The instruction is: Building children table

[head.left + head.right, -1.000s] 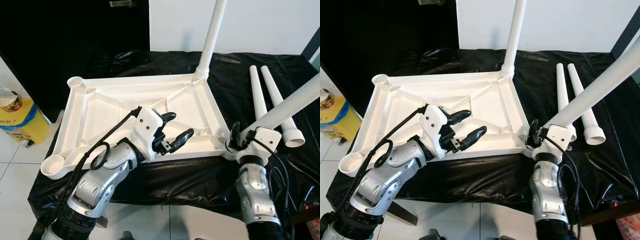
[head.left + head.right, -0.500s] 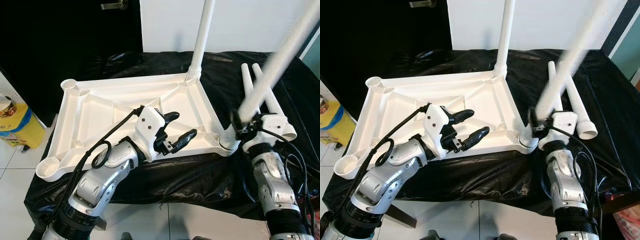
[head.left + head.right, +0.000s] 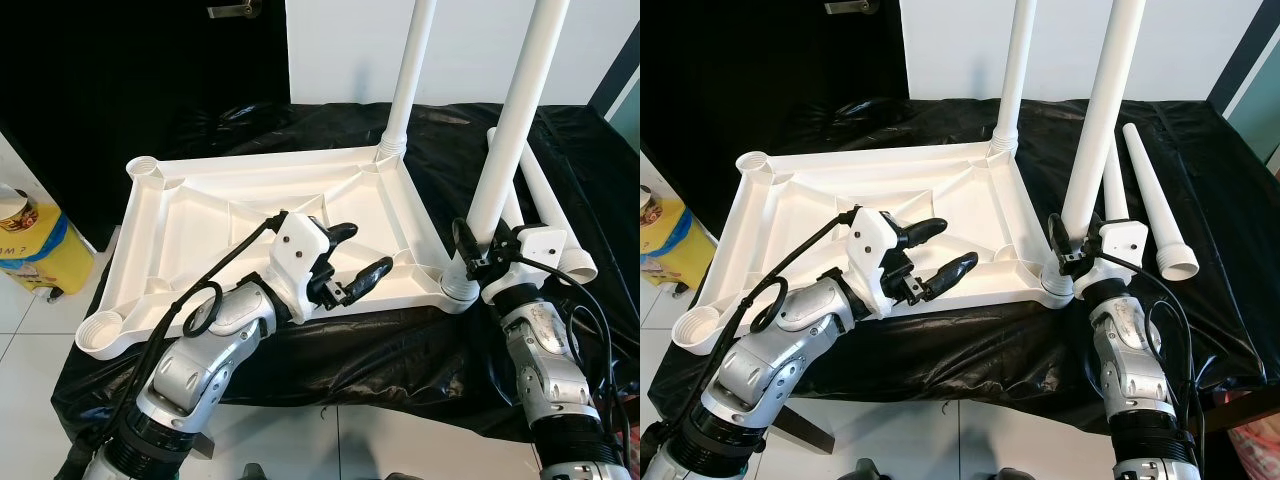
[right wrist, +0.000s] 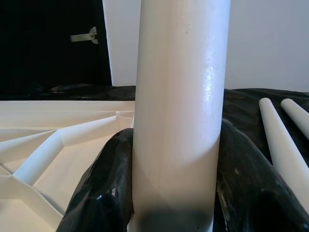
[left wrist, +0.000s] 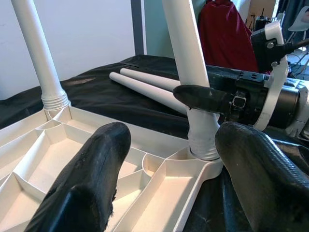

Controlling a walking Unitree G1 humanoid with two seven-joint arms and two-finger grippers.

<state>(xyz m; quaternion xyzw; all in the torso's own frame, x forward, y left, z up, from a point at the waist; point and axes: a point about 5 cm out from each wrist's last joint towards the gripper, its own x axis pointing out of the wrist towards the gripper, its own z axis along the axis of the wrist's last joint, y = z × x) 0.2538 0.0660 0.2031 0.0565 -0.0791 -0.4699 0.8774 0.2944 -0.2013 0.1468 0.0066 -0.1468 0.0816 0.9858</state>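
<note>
Right pincer point(image 3: 1077, 243) around upright leg point(image 3: 1095, 140)

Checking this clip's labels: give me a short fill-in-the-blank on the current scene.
1. The right end effector is shut on a ____ standing in the tabletop's near right corner.
2. The number of legs lying loose on the black cloth is ____.
3. The left end effector's fingers are ____.

Missing words: leg; two; open
</note>
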